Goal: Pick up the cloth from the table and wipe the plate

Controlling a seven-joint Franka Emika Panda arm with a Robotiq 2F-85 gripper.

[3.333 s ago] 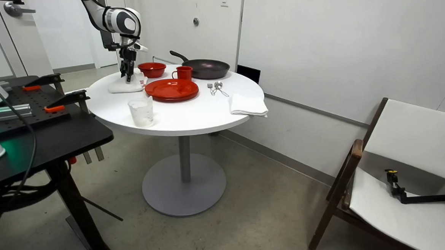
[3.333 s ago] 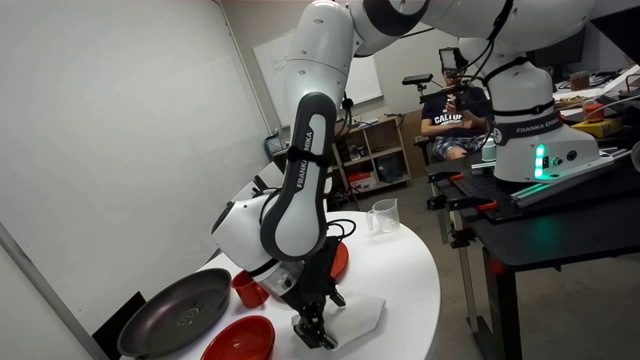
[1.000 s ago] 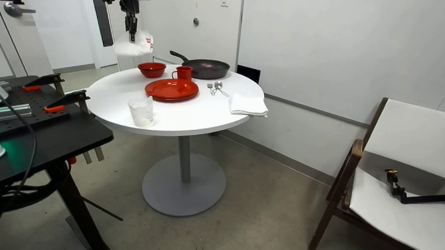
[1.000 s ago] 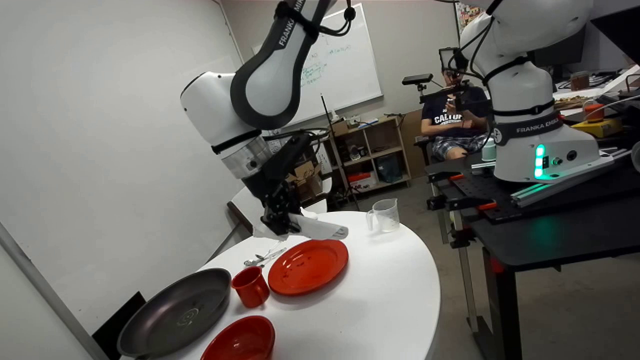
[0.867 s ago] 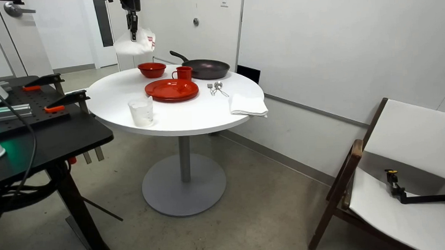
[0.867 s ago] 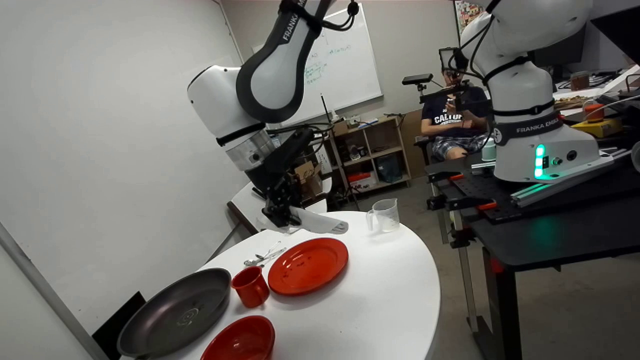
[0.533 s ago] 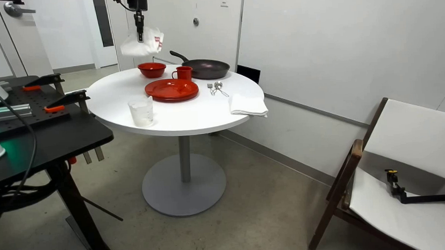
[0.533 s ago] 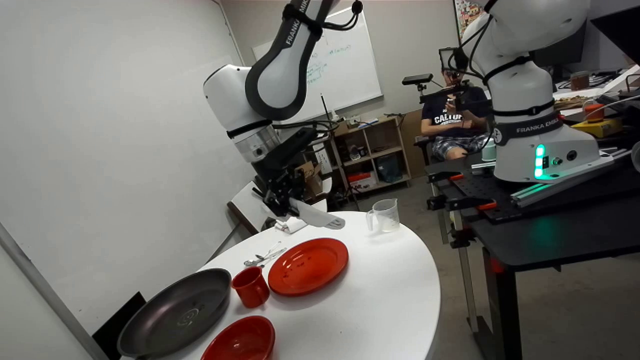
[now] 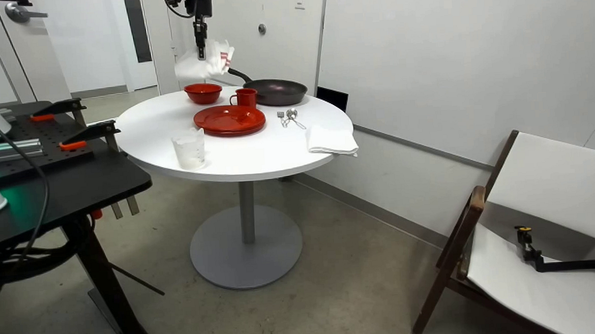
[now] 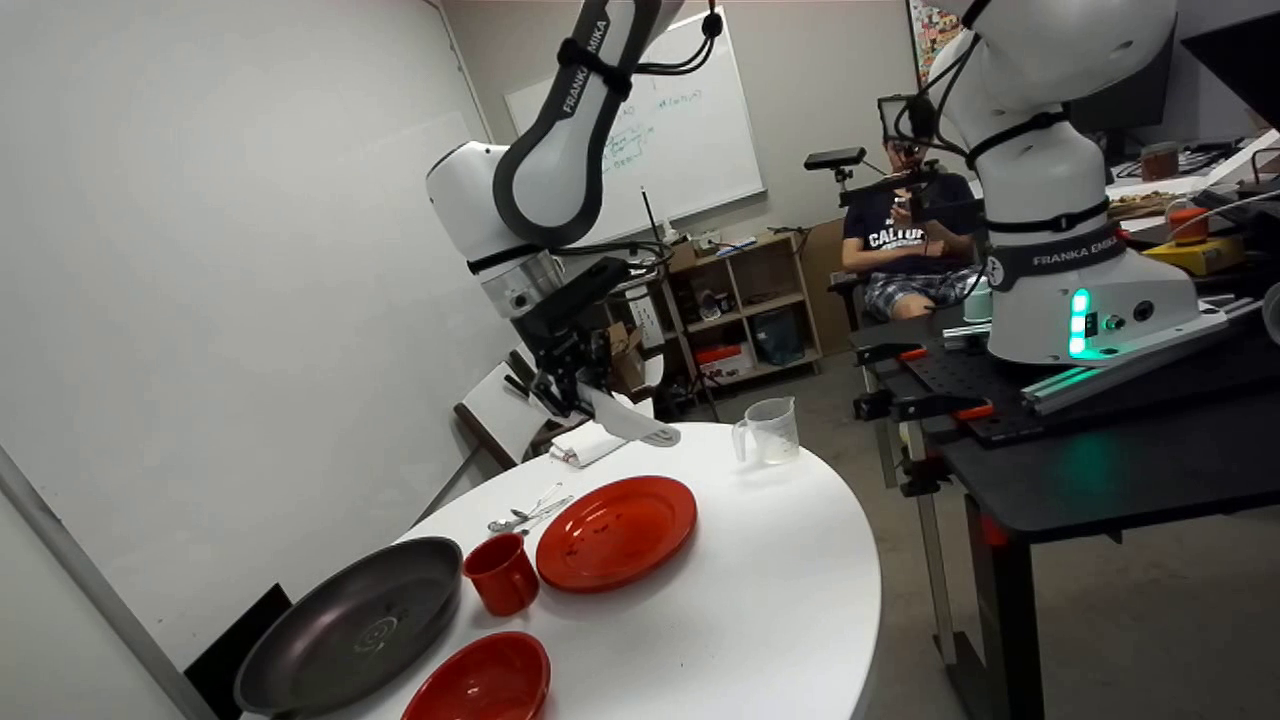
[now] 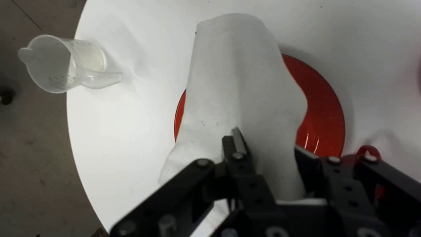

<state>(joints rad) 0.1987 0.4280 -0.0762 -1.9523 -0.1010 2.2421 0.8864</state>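
The white cloth [image 9: 190, 68] with red stripes hangs in the air, pinched by my gripper [image 9: 201, 54], which is shut on it. In another exterior view the cloth [image 10: 635, 422] sticks out from the gripper [image 10: 572, 398] above the far part of the table. The round white table [image 10: 770, 610] carries the flat red plate [image 10: 617, 535], which has dark specks on it. From the wrist, the cloth [image 11: 236, 72] spans the space between the gripper's fingers [image 11: 239, 141] and hides most of the plate [image 11: 324, 105] below. Air separates cloth and plate in the exterior views.
Around the plate stand a red mug [image 10: 503, 575], a red bowl [image 10: 482, 680], a black pan [image 9: 276, 92], small metal utensils [image 9: 291, 119] and a clear measuring jug [image 9: 189, 150]. Another folded white cloth [image 9: 333, 140] lies over the table's rim.
Three seconds ago the cloth was on the table at the gripper; it has since been lifted. Over the last second gripper and cloth have moved sideways, rightward in an exterior view.
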